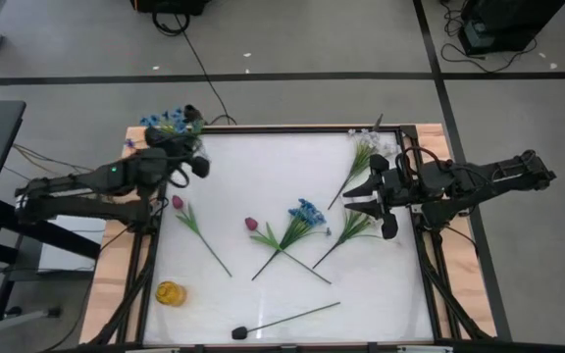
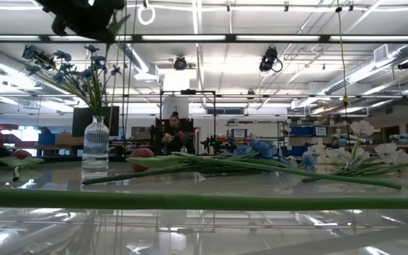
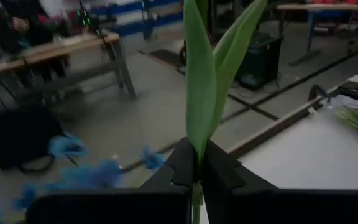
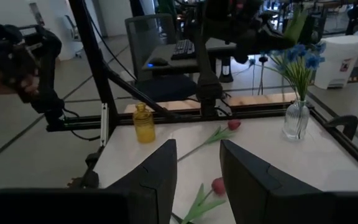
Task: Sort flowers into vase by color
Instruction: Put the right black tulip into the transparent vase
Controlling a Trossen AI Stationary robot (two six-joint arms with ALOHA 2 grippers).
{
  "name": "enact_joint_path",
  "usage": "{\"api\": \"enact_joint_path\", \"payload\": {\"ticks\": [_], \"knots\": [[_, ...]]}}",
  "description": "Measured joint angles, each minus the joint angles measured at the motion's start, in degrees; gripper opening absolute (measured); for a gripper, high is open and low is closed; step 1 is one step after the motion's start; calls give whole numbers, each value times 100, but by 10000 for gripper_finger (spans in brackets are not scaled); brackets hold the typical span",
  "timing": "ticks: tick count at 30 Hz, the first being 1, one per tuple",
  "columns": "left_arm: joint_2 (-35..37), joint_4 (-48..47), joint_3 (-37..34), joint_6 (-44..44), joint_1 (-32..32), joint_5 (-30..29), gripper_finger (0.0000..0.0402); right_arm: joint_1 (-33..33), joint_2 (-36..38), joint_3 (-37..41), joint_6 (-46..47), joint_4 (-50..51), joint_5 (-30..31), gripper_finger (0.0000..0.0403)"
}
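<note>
Two dark fingers (image 3: 188, 171) of the left gripper (image 1: 192, 147) are pinched tight on a broad-leaved green stem (image 3: 199, 93), held above the clear vase (image 2: 95, 145) at the table's far left corner, where blue blooms (image 1: 170, 121) already stand. In the low view the stem runs steeply down from the gripper into the vase neck, so the coming move looks like a straight release.

Its partner, the right gripper (image 1: 366, 199), hovers with fingers parted and empty over the table's right side, near the white sprays (image 1: 379, 145). A blue flower (image 1: 305, 213) lies at mid-table, stem slanting toward the near edge (closer to the right arm).

The high and right wrist views show the yellow vase (image 1: 170, 292) at the near left; the left wrist view alone shows the grip itself.
</note>
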State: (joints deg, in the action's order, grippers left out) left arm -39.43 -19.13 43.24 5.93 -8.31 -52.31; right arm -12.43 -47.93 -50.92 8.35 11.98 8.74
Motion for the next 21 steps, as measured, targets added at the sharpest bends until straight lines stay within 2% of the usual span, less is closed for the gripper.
{"api": "enact_joint_path", "payload": {"ticks": [3,6,11,17,21], "knots": [[266,-5,2,-327,-116,-442,19,0,1,0,-65,-53,-1,132],[451,9,2,-600,-328,-592,19,0,-2,0,-92,-84,2,132],[515,150,0,-910,-753,-613,19,0,-1,0,-106,-119,2,132],[510,655,0,-1242,-992,-328,20,0,-1,0,-106,-121,6,132],[495,511,-3,-716,-1100,-280,20,1,-2,0,-104,-121,15,132]]}}
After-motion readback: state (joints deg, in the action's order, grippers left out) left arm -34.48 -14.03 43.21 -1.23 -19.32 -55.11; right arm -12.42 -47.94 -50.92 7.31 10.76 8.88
